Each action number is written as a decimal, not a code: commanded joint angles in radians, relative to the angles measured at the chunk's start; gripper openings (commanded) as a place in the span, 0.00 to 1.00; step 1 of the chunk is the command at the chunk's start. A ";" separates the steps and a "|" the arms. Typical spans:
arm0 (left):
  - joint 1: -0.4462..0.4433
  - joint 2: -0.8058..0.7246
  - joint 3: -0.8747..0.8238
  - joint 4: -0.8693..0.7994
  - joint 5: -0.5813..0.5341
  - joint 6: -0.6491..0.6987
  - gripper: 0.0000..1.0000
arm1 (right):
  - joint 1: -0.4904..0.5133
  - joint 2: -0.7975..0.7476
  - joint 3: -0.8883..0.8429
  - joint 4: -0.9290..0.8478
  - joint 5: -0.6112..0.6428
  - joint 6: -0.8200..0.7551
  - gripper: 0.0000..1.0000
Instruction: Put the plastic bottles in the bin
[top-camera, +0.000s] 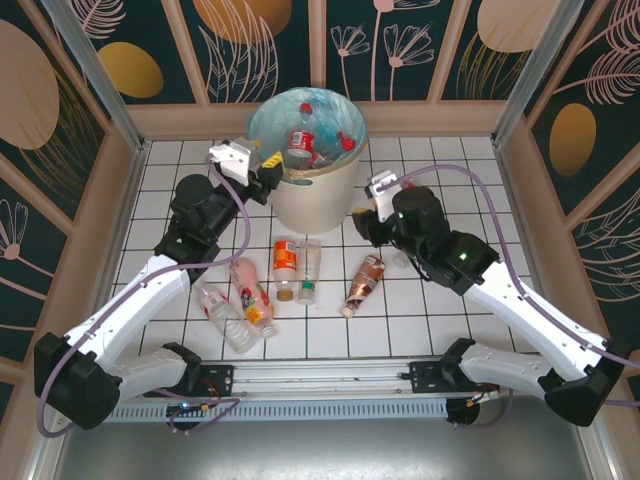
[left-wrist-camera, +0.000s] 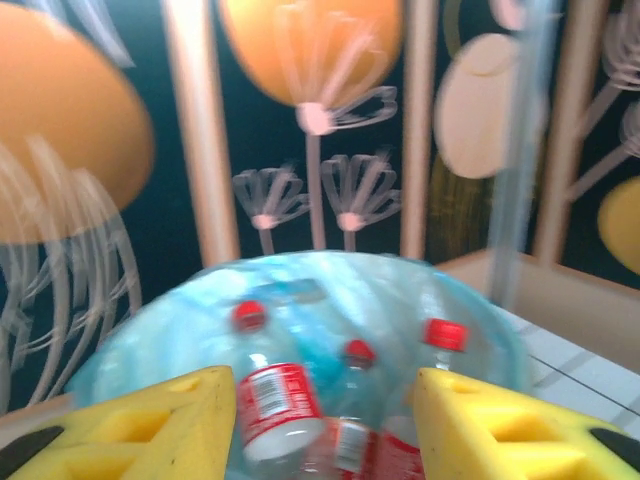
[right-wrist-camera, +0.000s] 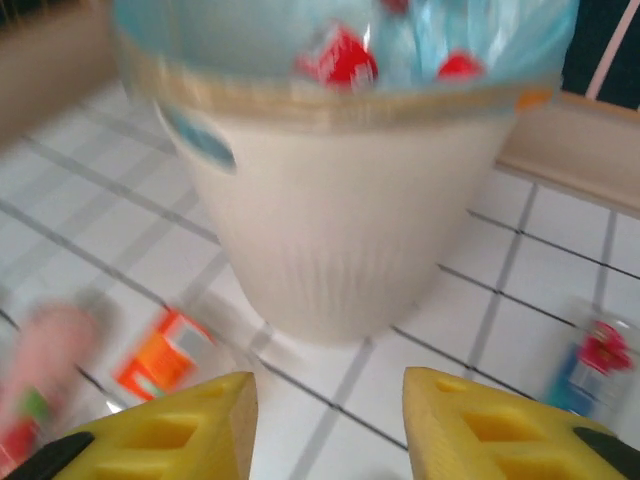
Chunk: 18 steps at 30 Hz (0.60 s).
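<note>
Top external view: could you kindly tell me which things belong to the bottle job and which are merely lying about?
Job:
bin; bottles in the bin; on the tiles, orange-labelled bottle, pale bottle, brown bottle, pink bottle, clear bottle.

Just there:
tiled table; patterned walls; front rail.

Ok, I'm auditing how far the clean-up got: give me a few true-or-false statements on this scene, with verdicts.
1. The bin stands upright. True.
2. The bin holds no bottles. False: bottles in the bin show red caps and labels.
3. The right gripper grips a bottle. False: it is open, nothing between its fingers.
4. Some bottles on the tiles lie in front of the bin. True.
5. The left gripper is at the bin's rim. True.
</note>
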 joint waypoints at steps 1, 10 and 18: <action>-0.012 -0.017 0.007 -0.015 0.369 0.141 0.57 | -0.015 -0.046 -0.030 -0.177 0.071 -0.331 0.45; -0.181 -0.031 -0.082 -0.241 0.541 0.653 0.75 | -0.176 -0.190 -0.420 0.077 -0.003 -0.939 0.63; -0.308 0.027 -0.122 -0.297 0.513 0.791 0.82 | -0.346 -0.035 -0.497 0.117 -0.198 -1.033 0.62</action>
